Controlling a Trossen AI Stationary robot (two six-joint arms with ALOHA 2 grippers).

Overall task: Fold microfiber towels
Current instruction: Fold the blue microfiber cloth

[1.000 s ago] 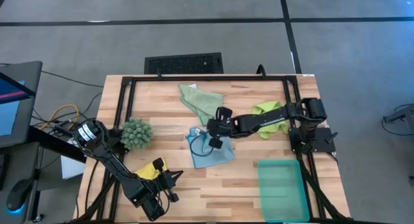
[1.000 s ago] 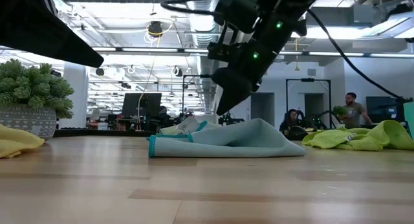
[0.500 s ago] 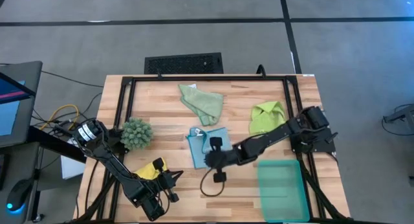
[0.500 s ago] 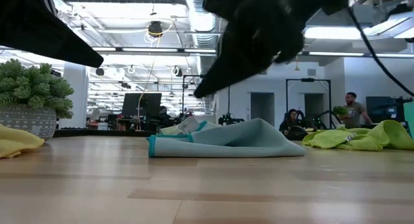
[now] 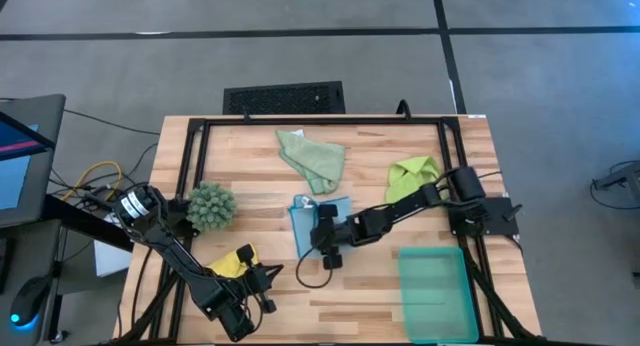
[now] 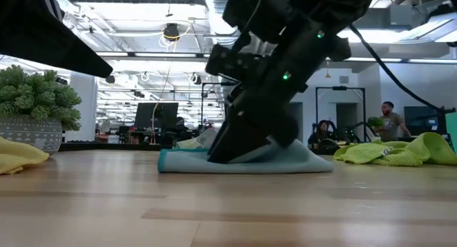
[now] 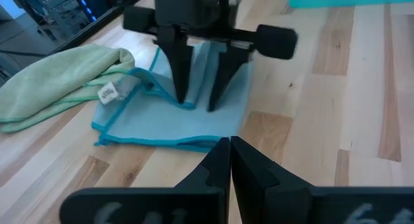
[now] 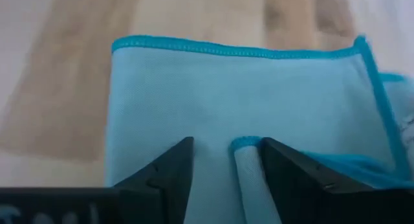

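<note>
Light blue towel point(image 5: 311, 226), under spread right gripper point(image 5: 322, 241)

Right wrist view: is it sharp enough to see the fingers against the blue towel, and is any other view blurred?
Right wrist view: the light blue towel and right gripper fingers read clearly, its far edge and the wood beyond soft. Left wrist view: crisp on the towel, the left gripper dark in the foreground. Low view: the arm is a dark silhouette against bright ceiling lights. High view: evenly lit.
</note>
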